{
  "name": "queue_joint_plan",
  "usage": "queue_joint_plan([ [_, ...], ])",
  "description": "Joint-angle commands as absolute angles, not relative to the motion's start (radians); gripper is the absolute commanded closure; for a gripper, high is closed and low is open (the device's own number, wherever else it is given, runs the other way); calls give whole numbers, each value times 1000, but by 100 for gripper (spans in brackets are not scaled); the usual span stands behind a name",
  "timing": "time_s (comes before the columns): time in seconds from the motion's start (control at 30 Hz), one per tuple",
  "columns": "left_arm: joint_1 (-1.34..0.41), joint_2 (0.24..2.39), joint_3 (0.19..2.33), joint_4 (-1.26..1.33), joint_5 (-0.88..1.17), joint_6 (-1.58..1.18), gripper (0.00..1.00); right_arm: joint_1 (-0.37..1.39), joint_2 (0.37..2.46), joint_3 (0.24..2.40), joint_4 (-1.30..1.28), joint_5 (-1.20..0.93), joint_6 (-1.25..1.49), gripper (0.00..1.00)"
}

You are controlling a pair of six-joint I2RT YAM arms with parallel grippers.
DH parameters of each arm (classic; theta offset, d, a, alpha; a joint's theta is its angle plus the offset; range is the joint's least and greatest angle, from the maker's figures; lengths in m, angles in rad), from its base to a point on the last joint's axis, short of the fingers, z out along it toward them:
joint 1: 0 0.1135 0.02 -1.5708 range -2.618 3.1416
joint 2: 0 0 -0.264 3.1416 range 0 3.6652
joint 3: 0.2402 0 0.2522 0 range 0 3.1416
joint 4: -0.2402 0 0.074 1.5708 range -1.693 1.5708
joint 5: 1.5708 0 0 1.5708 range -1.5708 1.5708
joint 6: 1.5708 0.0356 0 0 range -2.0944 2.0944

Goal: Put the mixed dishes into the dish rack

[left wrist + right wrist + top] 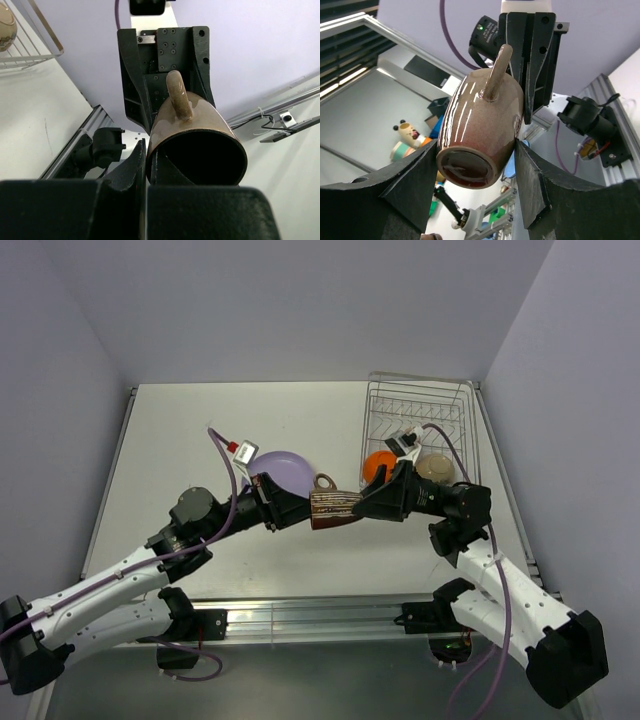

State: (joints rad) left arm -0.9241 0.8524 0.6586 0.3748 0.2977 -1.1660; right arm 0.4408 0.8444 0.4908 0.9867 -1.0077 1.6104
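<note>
Left claw (308, 508): clamped on the mug (335, 508) at its rim. In the left wrist view one finger (132, 167) sits outside the lip and the other goes into the mouth.

Right claw (365, 504): spread wide around the base end. In the right wrist view its pads (527, 175) sit against the body on both sides, so I read it as gripping too. I can't judge how firm that grip is.

Mug: in the air between the two claws, above the worktop (200, 440), and touching nothing else.
- Long axis runs level, left to right, claw to claw.
- Mouth faces the left claw, base faces the right claw, handle points to the back.

Rack (420, 400): at the far right, just behind the right claw and well away from the left one.
- It holds an orange bowl (376, 465) and a white bowl (437, 469) at its near end.
- The far tines look free.

Plate (285, 468): flat on the worktop behind the left claw.

My call is that this is a handover and the right arm is the one to carry the mug. It is nearer the rack, and the rack lies below and behind its claw. The left claw has to let go of the rim first. The mug lies sideways, so it needs turning before it seats.
</note>
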Motion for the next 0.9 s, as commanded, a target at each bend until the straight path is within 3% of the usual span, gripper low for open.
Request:
queue_joint_plan([
  [0.0, -928, 841, 699, 325, 282, -1131, 100, 460, 805, 557, 842, -986, 1477, 78],
  [0.1, -928, 839, 716, 272, 273, -1118, 100, 460, 804, 566, 795, -989, 1444, 100],
  [0.13, -928, 842, 719, 250, 281, -1118, 99, 460, 802, 566, 787, -986, 1437, 100],
  [0.17, -928, 848, 724, 241, 282, -1115, 91, 460, 798, 565, 775, -983, 1433, 100],
  [0.2, -928, 848, 726, 230, 281, -1111, 53, 460, 792, 565, 766, -980, 1419, 100],
  [0.23, -928, 841, 721, 226, 273, -1109, 35, 460, 787, 569, 749, -977, 1407, 100],
  [0.27, -928, 833, 709, 221, 273, -1111, 11, 462, 779, 572, 705, -973, 1379, 100],
  [0.3, -928, 824, 700, 221, 267, -1112, 1, 460, 776, 575, 677, -968, 1362, 100],
  [0.7, -919, 638, 690, -104, 40, -1072, 1, 391, 729, 597, 450, -956, 1227, 100],
  [0.87, -914, 511, 680, -328, -205, -1156, 1, 313, 706, 731, -42, -888, 903, 100],
])
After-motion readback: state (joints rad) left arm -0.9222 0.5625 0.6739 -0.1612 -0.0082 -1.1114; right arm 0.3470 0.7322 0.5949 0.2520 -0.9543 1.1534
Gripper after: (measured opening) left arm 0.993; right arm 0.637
